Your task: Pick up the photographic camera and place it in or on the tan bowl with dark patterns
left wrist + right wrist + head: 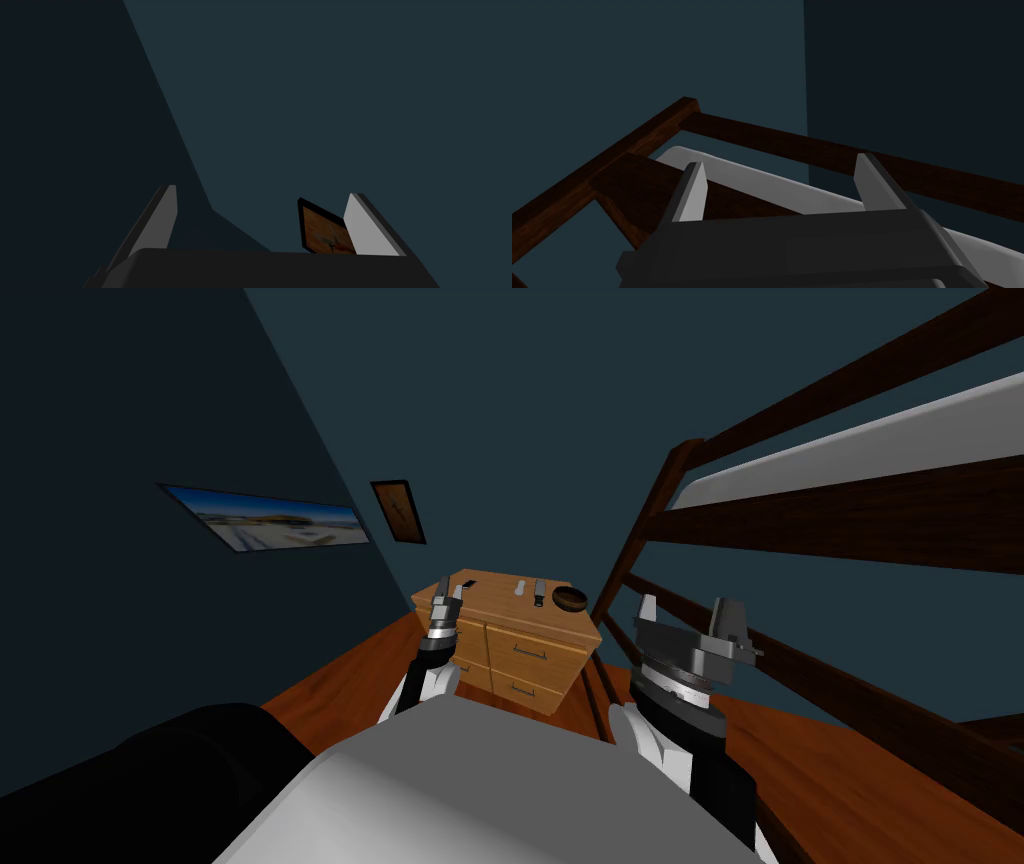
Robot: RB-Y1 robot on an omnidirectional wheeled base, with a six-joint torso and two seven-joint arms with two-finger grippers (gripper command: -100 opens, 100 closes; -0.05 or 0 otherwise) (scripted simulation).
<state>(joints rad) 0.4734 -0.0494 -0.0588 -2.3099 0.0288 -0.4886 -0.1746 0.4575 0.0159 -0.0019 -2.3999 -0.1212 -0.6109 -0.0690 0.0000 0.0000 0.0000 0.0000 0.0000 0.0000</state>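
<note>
One photographic camera (468, 584): a small dark item, too small for you to read in detail, at the left end of the wooden dresser (500, 600) top, just beyond the left gripper (449, 591). Handling, by judgement: rigid, compact, fairly light, lens fragile. Take it across the flat sides of the body, not the lens. One brown bowl (570, 598): right end of the same top, well apart from the camera, two slim items (519, 587) between them. Left gripper: fingers spread wide, nothing held. Right gripper (688, 613): likewise spread and empty, raised beside the dark wooden bunk bed (850, 503).
</note>
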